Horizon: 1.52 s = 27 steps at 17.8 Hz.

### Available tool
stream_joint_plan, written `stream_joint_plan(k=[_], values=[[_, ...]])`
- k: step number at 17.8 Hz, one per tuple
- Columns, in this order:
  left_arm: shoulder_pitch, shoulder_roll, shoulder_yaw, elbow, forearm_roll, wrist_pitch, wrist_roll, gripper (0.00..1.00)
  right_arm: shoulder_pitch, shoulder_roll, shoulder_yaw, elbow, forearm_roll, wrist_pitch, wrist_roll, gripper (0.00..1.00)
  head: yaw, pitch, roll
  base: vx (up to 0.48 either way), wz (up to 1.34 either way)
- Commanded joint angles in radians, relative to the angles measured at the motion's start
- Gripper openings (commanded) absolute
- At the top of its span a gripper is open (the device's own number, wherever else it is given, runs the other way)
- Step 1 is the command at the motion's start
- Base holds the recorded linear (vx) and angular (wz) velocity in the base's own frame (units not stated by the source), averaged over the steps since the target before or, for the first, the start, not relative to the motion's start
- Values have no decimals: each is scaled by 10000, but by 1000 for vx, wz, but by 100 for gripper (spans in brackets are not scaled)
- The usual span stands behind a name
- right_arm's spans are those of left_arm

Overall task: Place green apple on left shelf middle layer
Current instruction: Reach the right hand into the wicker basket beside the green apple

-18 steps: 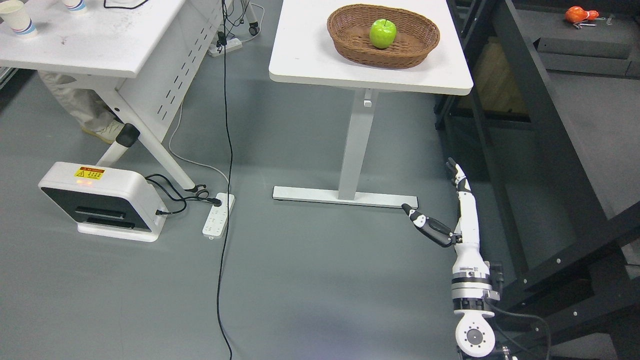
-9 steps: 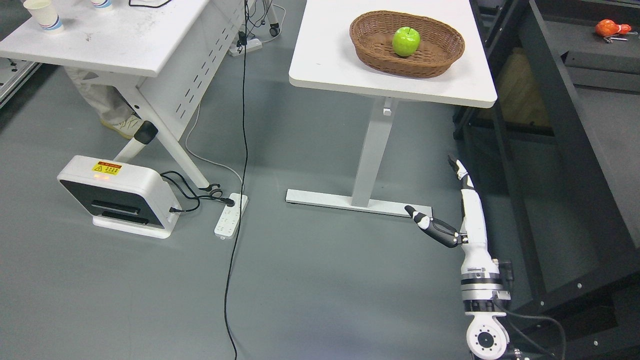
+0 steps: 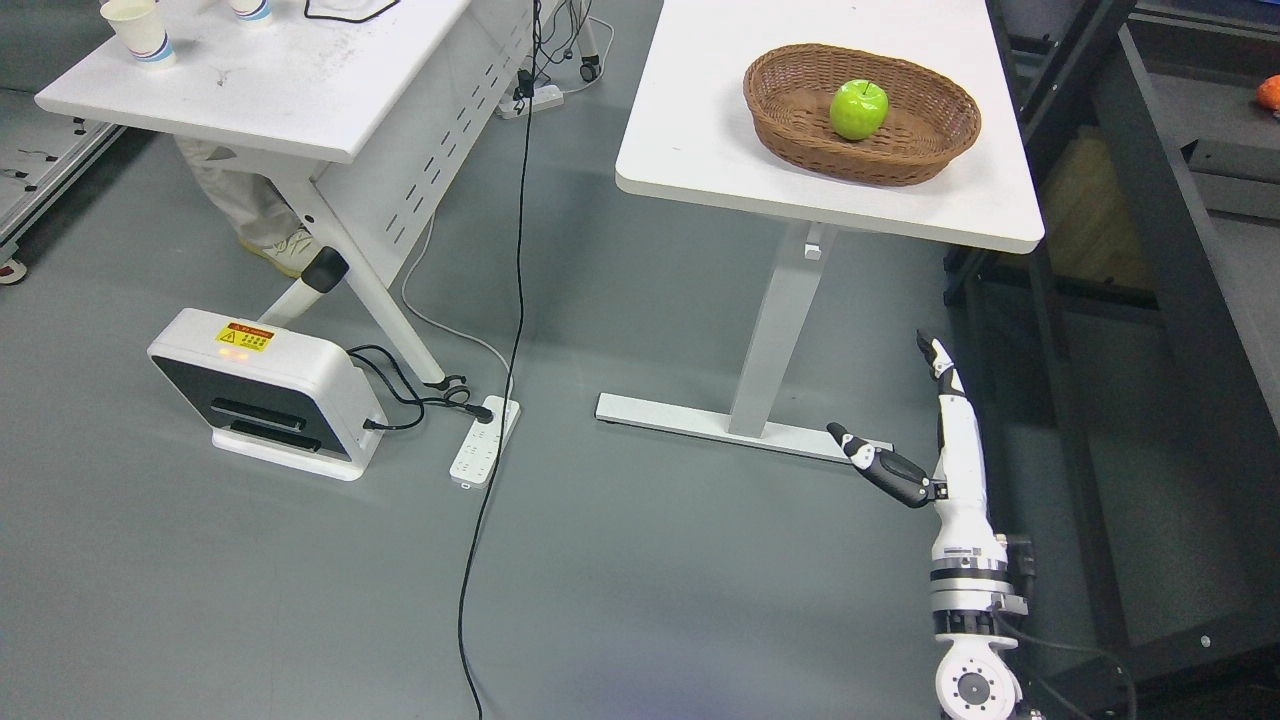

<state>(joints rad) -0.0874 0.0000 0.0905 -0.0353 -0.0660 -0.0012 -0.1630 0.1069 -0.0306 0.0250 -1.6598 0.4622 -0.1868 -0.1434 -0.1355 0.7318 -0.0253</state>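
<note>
1 green apple [image 3: 858, 109], 1 basket [image 3: 900, 160]

The right arm [image 3: 965, 590] is a slim white limb built of stacked cylindrical segments, ringed near the wrist by dark and silver bands. At its base sits a round white joint cap with a dark centre and small screws. A black cable loops beside that cap. The right hand [image 3: 945, 440] has white fingers with black joints; its thumb [image 3: 885, 465] is mostly black, with a white band behind the tip.
</note>
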Motion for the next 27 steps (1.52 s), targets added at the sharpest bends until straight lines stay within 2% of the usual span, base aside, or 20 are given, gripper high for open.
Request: stream_joint_plan(k=[1, 19, 27], values=[[0, 175, 0, 0, 0, -3, 4, 100, 128, 131, -158, 1, 11, 27, -115, 99, 0, 0, 0, 109, 39], [0, 175, 0, 0, 0, -3, 4, 100, -239, 131, -327, -107, -35, -126, -176, 99, 0, 0, 0, 196, -108], [0, 175, 0, 0, 0, -3, 4, 100, -885, 131, 393, -15, 762, 12, 38, 99, 0, 0, 0, 227, -27]])
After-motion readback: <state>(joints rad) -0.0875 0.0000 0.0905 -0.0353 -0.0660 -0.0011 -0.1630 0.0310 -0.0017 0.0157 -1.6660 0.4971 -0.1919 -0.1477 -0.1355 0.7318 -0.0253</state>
